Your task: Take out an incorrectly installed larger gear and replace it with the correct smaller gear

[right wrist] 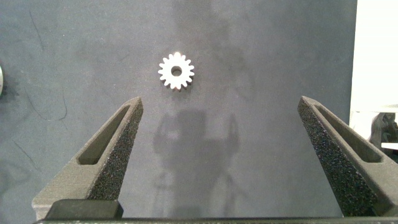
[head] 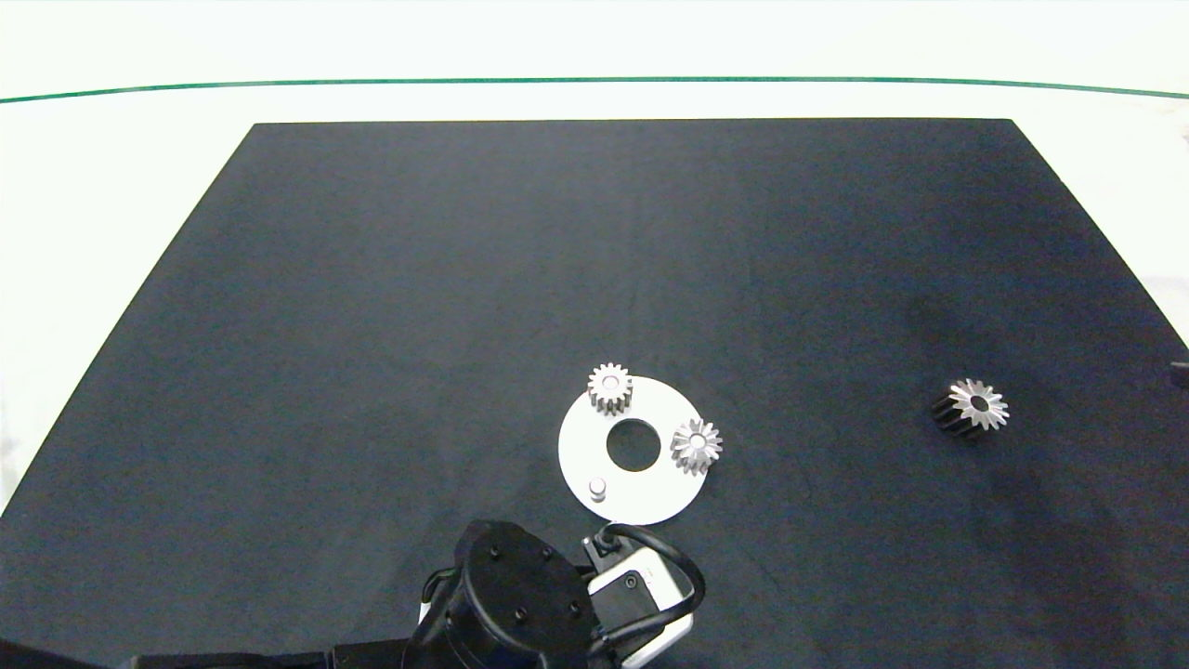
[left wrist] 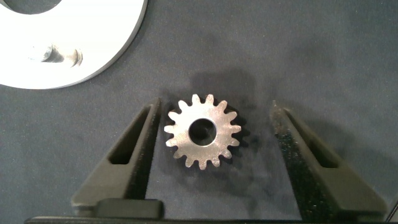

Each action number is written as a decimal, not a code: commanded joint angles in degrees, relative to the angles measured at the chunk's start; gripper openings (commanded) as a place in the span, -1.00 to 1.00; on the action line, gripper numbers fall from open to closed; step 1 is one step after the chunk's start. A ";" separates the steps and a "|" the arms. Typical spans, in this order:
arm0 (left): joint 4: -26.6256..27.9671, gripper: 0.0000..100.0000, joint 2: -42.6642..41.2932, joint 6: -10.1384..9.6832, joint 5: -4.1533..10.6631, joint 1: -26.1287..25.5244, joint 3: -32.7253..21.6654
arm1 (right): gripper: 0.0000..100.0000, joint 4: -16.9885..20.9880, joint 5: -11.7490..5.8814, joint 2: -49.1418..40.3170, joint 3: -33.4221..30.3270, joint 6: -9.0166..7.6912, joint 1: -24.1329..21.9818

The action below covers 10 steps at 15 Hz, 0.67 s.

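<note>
The smaller gear (left wrist: 202, 131), thin and flat with blunt teeth and a wide centre hole, lies flat on the dark mat. My left gripper (left wrist: 216, 109) is open around it, one finger on each side, neither touching it. In the head view my left arm (head: 520, 604) covers that gear, just in front of the white round plate (head: 581, 437). A bare peg (head: 597, 487) stands on the plate's near side. The larger gear (head: 971, 407), with pointed teeth, lies on the mat far to the right. It is in front of my open, empty right gripper (right wrist: 221, 102) as a pale gear (right wrist: 176, 70).
On the plate's other pegs sit a taller blunt-toothed gear (head: 609, 386) and a star-toothed gear (head: 697, 444). The plate has a round centre hole (head: 633, 445). The black mat (head: 372, 279) lies on a white table, and only a sliver of my right arm (head: 1182, 372) shows.
</note>
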 commanded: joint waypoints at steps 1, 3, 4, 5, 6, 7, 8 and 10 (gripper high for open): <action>-0.22 0.24 0.11 0.09 0.10 0.02 -0.20 | 1.00 0.14 -0.01 -0.31 -0.02 -0.05 0.02; -0.22 0.18 0.29 0.09 0.10 0.02 -0.11 | 1.00 0.14 -0.01 -0.31 -0.02 -0.05 0.02; -0.22 0.12 0.29 0.09 0.10 0.02 -0.11 | 1.00 0.14 -0.01 -0.31 -0.02 -0.05 0.02; -0.22 0.09 0.46 0.09 0.10 0.02 -0.11 | 1.00 0.14 -0.01 -0.31 -0.02 -0.05 0.02; -0.22 0.06 0.46 0.09 0.10 0.02 0.06 | 1.00 0.14 -0.01 -0.31 -0.02 -0.05 0.02; -0.22 0.00 0.55 0.09 0.10 -0.07 0.24 | 1.00 0.14 -0.01 -0.31 -0.02 -0.05 0.02; -0.22 -0.03 0.64 0.09 0.10 0.02 0.24 | 1.00 0.14 -0.01 -0.31 -0.02 -0.05 0.02; -0.22 -0.12 0.90 0.09 0.10 0.02 0.24 | 1.00 0.14 -0.01 -0.31 -0.02 -0.05 0.02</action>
